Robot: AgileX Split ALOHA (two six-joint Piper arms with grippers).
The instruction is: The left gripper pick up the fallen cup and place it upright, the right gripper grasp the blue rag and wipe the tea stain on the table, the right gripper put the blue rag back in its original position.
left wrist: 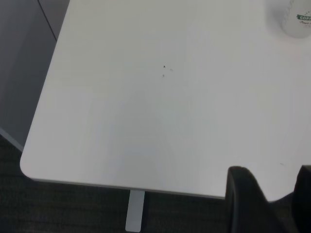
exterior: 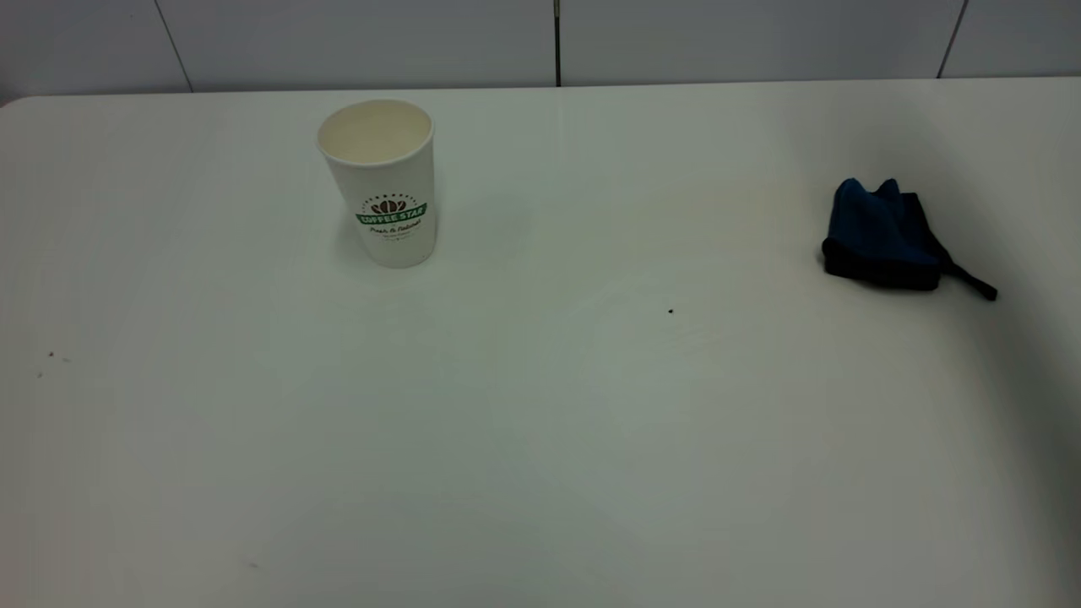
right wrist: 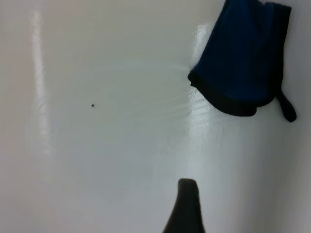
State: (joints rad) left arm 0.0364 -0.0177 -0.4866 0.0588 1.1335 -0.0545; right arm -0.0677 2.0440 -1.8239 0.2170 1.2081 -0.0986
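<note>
The white paper cup (exterior: 384, 181) with a green logo stands upright on the table's far left; its lower part shows in the left wrist view (left wrist: 297, 19). The blue rag (exterior: 882, 236) lies crumpled at the far right, free of any gripper, and shows in the right wrist view (right wrist: 243, 58). No brown stain shows, only faint wet streaks (right wrist: 146, 92) beside the rag. My left gripper (left wrist: 272, 171) is partly closed, most likely on something, over the table's near left corner. Of my right gripper only one finger (right wrist: 187, 201) shows, well short of the rag, with nothing beside it.
A tiny dark speck (exterior: 670, 311) sits near the table's middle, also in the right wrist view (right wrist: 93, 105). A few small specks (left wrist: 164, 68) lie at the left. The table edge (left wrist: 97, 182) and its leg (left wrist: 135, 211) show below the left gripper. Neither arm shows in the exterior view.
</note>
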